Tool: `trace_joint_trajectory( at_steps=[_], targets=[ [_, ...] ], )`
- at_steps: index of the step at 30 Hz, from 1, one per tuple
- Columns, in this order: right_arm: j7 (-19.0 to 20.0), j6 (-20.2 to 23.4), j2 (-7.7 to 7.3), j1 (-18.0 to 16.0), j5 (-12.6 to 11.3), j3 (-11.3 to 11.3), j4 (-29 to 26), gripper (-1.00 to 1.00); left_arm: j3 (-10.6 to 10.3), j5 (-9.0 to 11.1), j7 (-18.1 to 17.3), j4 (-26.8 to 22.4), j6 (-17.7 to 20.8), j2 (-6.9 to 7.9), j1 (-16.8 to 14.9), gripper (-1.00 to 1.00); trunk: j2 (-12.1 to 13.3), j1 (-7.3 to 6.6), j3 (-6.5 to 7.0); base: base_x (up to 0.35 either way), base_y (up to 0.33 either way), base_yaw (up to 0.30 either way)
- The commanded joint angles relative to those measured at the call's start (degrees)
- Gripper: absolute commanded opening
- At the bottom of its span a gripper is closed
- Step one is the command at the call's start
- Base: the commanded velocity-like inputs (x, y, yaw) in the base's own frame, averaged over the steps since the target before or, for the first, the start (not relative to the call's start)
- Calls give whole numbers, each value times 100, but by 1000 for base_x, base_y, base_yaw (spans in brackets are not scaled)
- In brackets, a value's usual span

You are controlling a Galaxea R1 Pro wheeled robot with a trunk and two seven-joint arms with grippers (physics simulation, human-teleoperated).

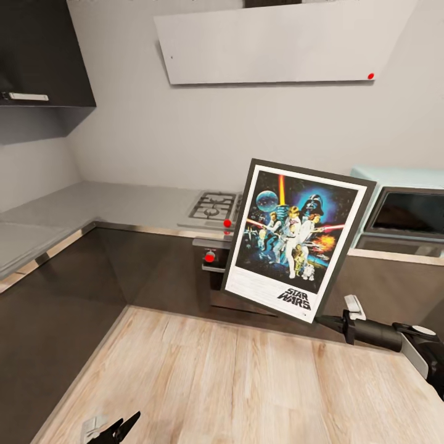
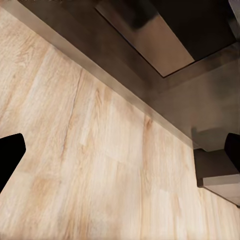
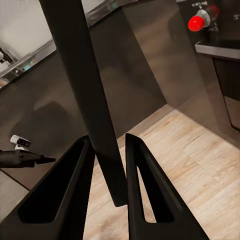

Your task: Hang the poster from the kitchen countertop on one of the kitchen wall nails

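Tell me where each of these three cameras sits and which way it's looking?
Head view: on the robot's head, facing the kitchen countertop and wall; right gripper holds the poster.
Left wrist view: beside the left gripper, facing wooden floor.
Right wrist view: along the fingers pinching the poster's edge.
Shared: floor, dark cabinets.

Pale extractor hood [image 1: 277, 46] w/ red dot above steel hob [image 1: 213, 209]; mint appliance [image 1: 404, 209], prob. microwave, at right; wood floor [image 1: 234, 382].

**Quick count of what's in the kitchen**

So: 1 poster [image 1: 296, 237], 2 grippers (left [image 1: 117, 427], right [image 1: 333, 320]), 1 gas hob [image 1: 213, 208], 2 red knobs [image 1: 227, 223] on the hob front, 1 extractor hood [image 1: 277, 43], 1 microwave [image 1: 407, 213], 1 wall cabinet [image 1: 40, 52].
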Motion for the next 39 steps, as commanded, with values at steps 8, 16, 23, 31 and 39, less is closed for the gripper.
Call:
trace_joint_trajectory(
  at_steps=[8, 16, 23, 31, 39],
  targets=[
    [19, 90, -8, -6, -68, 33, 11, -100, -38, 43, 13, 1, -19, 1, -3, 100, 317, -176, 138, 0, 0, 0],
    [27, 100, -8, -6, -77, 27, 9, -100, -38, 46, 33, 1, -10, 1, -3, 100, 638, -351, 282, 0, 0, 0],
    [28, 99, -10, -6, -79, 29, 6, -100, -57, 24, 41, -11, -6, 1, -3, 100, 919, -505, 408, 0, 0, 0],
    [29, 95, -16, -6, -79, 24, 6, -100, -104, 10, 69, -55, 75, -7, -3, 100, 1240, -681, 551, 0, 0, 0],
    [36, 103, -35, -6, -76, 15, 6, -100, -103, 6, 1891, -1334, 745, -65, -3, 100, 1560, -856, 695, 0, 0, 0]
  ],
)
